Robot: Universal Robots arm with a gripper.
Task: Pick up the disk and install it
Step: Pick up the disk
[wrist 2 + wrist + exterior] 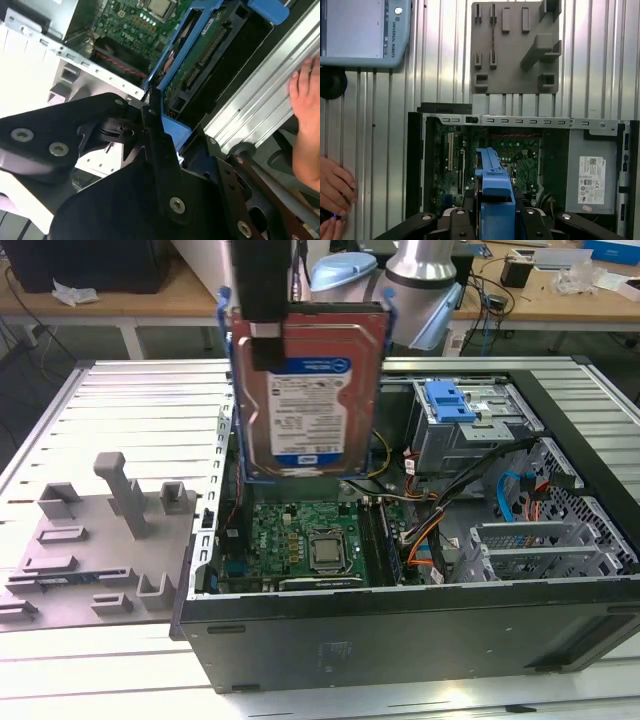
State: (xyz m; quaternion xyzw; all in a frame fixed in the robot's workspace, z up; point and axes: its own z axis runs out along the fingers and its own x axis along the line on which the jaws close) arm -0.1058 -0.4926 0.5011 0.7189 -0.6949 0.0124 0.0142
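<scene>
Black tool (265,340), silver screws (176,204); silver arm (422,260) with pale-blue caps (343,270)

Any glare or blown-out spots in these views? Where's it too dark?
Second wrist view: table beside the computer case is blown out to white. First wrist view: bright streaks on the table ribs, case interior dim. Exterior view: table at left washed out to near white, reddish reflection on the disk metal face, case front dark.
</scene>
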